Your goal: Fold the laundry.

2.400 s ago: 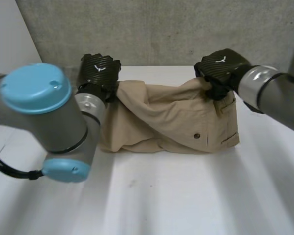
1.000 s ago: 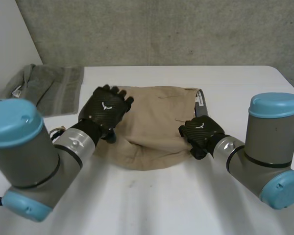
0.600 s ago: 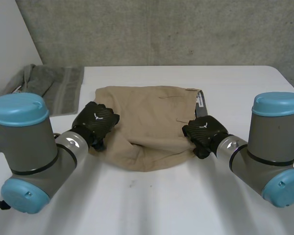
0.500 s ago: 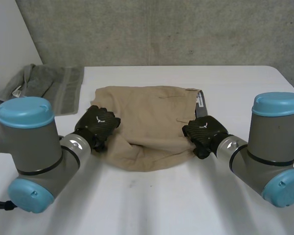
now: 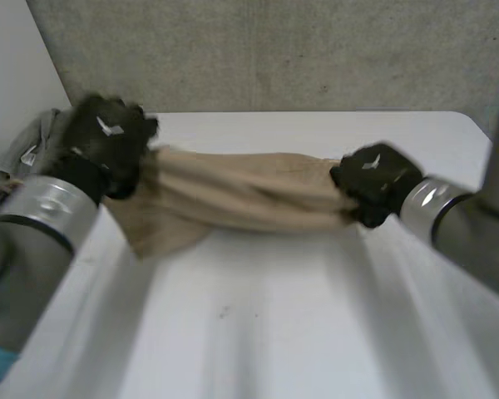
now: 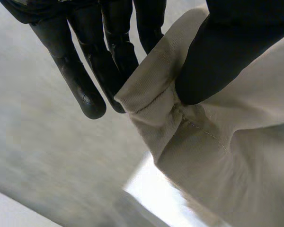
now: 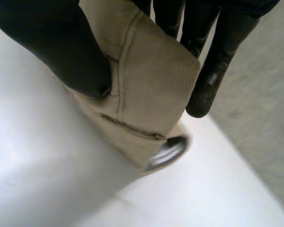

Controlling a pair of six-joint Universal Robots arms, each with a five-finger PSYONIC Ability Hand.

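A white table (image 5: pixel 299 332) runs back to a grey concrete wall (image 5: pixel 274 50), and its whole near half lies bare. Across the middle of the frame the tan garment (image 5: pixel 241 195) is stretched in a twisted band between the two hands, with a loose flap sagging below the left one. The left hand (image 5: pixel 108 137), at upper left, pinches a hemmed edge between thumb and fingers. The right hand (image 5: pixel 374 181), right of centre, clamps a seamed edge likewise. A grey towel (image 5: pixel 25 154) lies at the far left edge.

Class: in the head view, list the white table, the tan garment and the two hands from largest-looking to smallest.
1. white table
2. tan garment
3. left hand and right hand: too alike to rank; the left may simply be nearer the camera.
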